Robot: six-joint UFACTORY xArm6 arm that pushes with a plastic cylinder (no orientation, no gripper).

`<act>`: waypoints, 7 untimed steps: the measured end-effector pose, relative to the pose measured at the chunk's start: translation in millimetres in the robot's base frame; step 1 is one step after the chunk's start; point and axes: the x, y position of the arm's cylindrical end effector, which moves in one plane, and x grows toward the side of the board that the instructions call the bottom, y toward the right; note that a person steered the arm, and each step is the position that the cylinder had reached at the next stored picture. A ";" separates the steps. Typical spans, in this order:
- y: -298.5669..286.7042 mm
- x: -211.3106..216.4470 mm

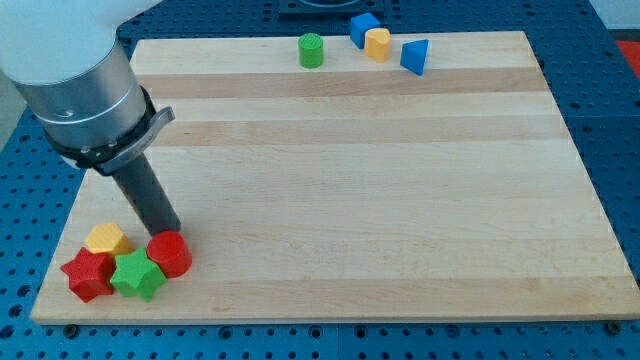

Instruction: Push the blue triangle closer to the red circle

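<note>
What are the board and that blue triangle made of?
Board: looks like pale wood glued from long strips, given the lengthwise bands and grain; matte finish. Blue triangle: uniform solid colour, no grain showing, so painted wood or plastic; I cannot tell which.

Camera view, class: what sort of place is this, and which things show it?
Probably a robotics lab test bench: a wooden board on a blue perforated base, small coloured blocks such as the blue triangle and red circle, and my tip beside that circle.

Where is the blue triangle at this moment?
The blue triangle sits near the board's top edge, toward the view's right, just right of the yellow block and far from the red circle.
</note>
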 end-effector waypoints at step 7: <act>465.5 -302.7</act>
